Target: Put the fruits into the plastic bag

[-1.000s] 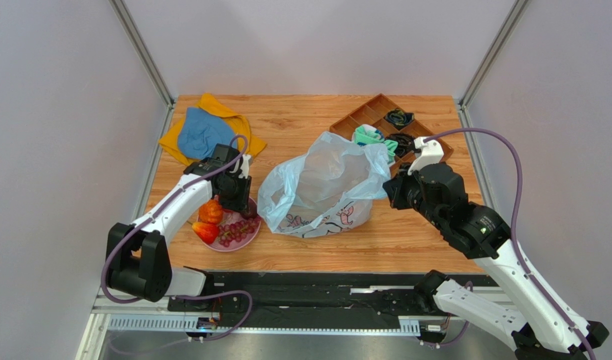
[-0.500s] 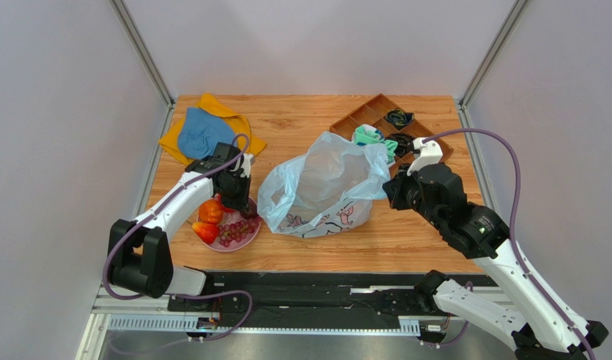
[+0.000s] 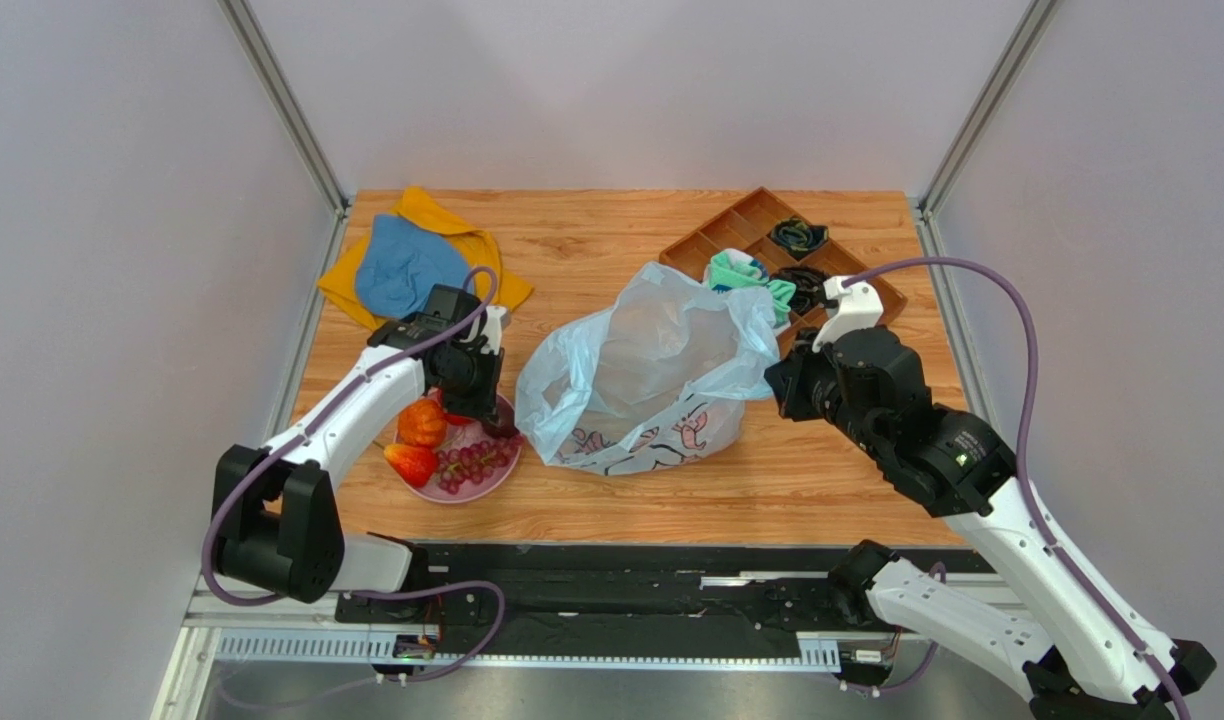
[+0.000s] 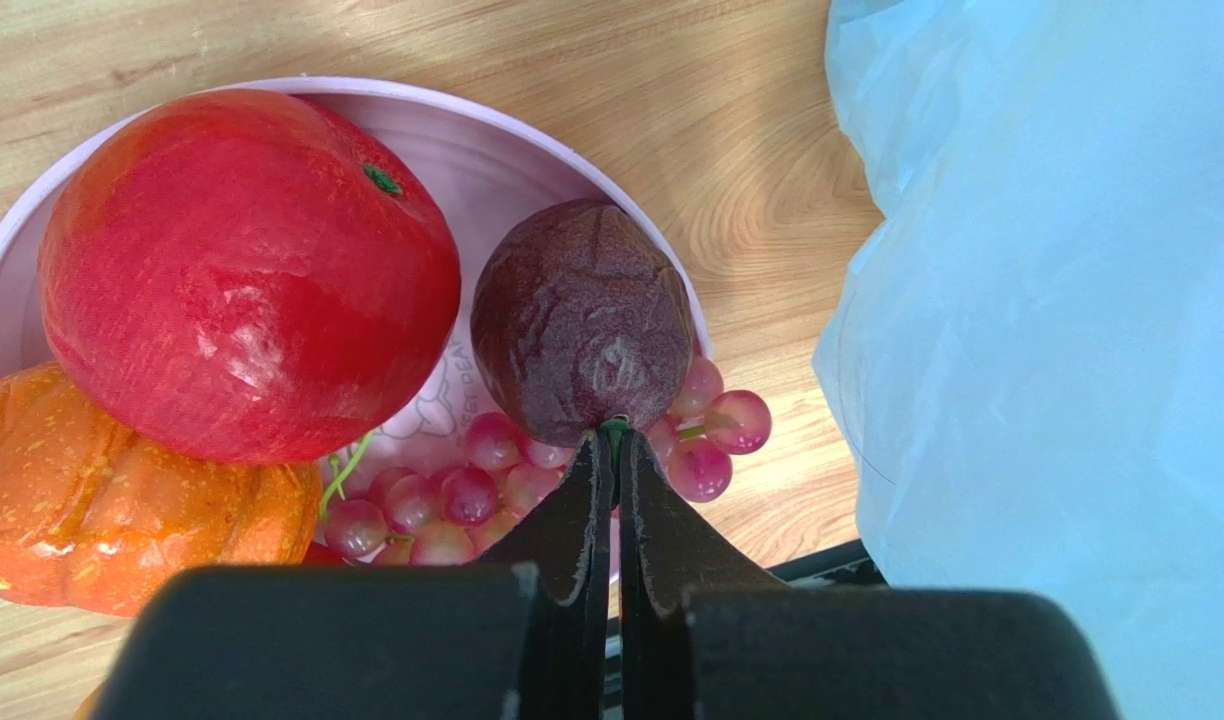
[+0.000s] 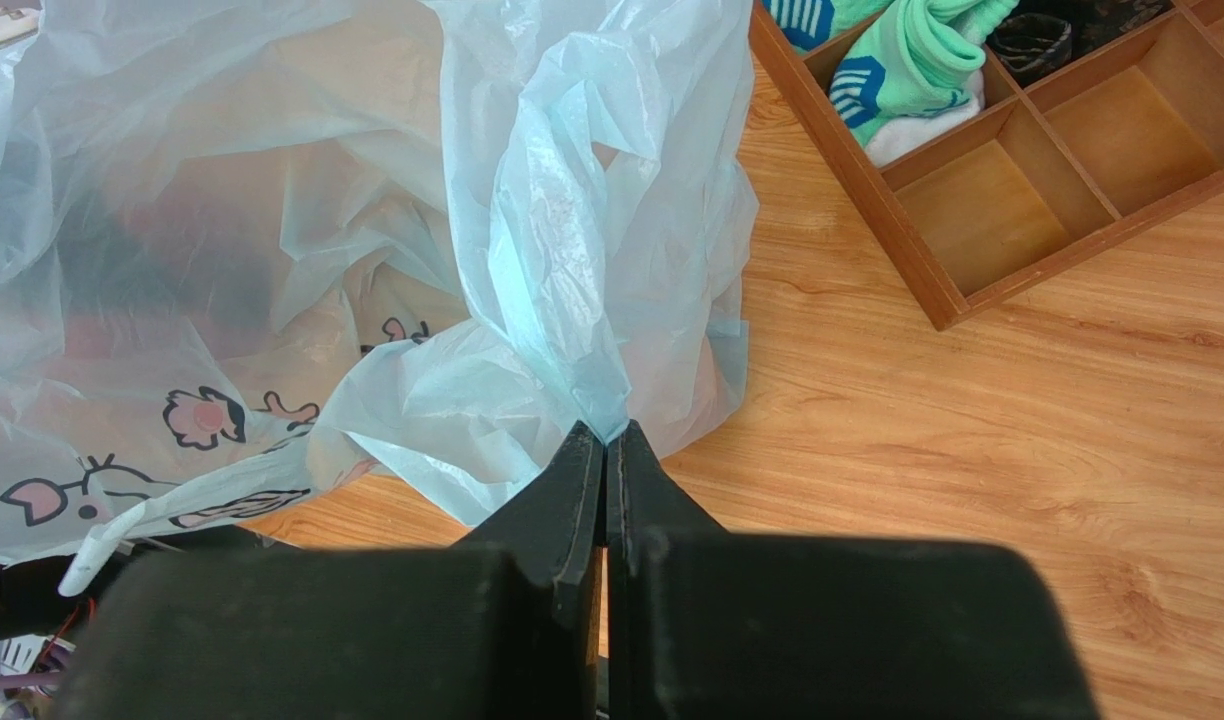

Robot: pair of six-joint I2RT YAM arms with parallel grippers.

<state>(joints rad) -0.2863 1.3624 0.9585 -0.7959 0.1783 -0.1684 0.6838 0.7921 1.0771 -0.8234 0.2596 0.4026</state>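
Here lie one plum [image 4: 581, 323], one grape bunch [image 4: 468, 495], one bag [image 4: 1054, 300].

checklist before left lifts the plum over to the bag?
1. left gripper shut on plum: ok, but only at the stem tip.
2. right gripper pinching bag edge: ok.
3. bag mouth open wide enough: cannot tell.
4. plum clear of grapes: not ok, they lie against it.
5. apple and small pumpkin sitting on plate: ok.
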